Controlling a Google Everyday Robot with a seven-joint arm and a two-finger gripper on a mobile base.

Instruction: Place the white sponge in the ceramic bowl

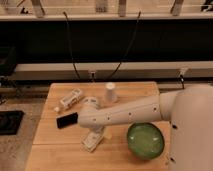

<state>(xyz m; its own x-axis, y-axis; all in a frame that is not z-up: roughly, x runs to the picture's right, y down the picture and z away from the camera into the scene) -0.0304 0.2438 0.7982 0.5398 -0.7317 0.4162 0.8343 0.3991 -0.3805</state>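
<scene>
- I'm reading the gripper [96,131] as standing wide and gripping nothing. It's hanging off the bent wrist at the left end of the arm, pointing down at the table [55,150].
- It's sitting right over the white sponge [90,144], which is lying flat on the wood with its near end poking out below the claw. I can't tell whether the two are touching.
- The ceramic bowl [145,140] is waiting just to the right of the sponge, green and glossy, and I'm seeing nothing inside it.
- I'm judging the task as barely begun. The reach looks done, while the closing, the lift, the carry across and the drop into the bowl are all left.
- Further out, a black flat object [66,120] is lying left of the wrist, a white bottle-like thing [71,98] beyond it, and a white cup [110,92] is standing upright behind the arm.
- I'm making out a label on the bottle, but I can't read any writing there or anywhere else.
</scene>
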